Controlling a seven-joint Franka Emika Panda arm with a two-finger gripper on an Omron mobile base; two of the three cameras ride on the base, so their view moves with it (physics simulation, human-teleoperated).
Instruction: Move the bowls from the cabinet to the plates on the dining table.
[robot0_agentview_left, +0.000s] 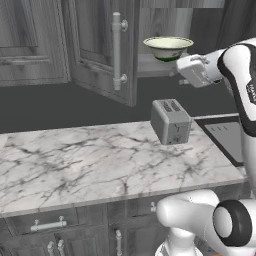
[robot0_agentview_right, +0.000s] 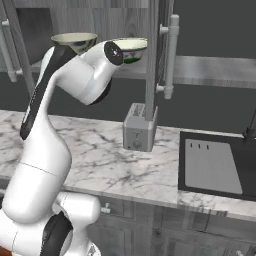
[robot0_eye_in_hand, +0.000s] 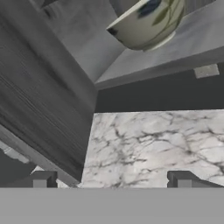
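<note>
The task is at its beginning: both bowls (robot0_agentview_right: 74, 41) still sit on the shelf of the open cabinet (robot0_agentview_left: 102, 47). The claw (robot0_eye_in_hand: 113, 180) is released, empty, near one bowl (robot0_agentview_left: 168, 47).

The cabinet (robot0_agentview_left: 100, 50) is dark grey wood-grain, matt, with a satin silver metal bar handle (robot0_agentview_left: 117, 51). The bowl (robot0_agentview_left: 168, 48) looks glazed and glossy; the worktop (robot0_agentview_left: 100, 160) is smooth veined marble, and the toaster (robot0_agentview_left: 171, 121) brushed grey metal.
</note>
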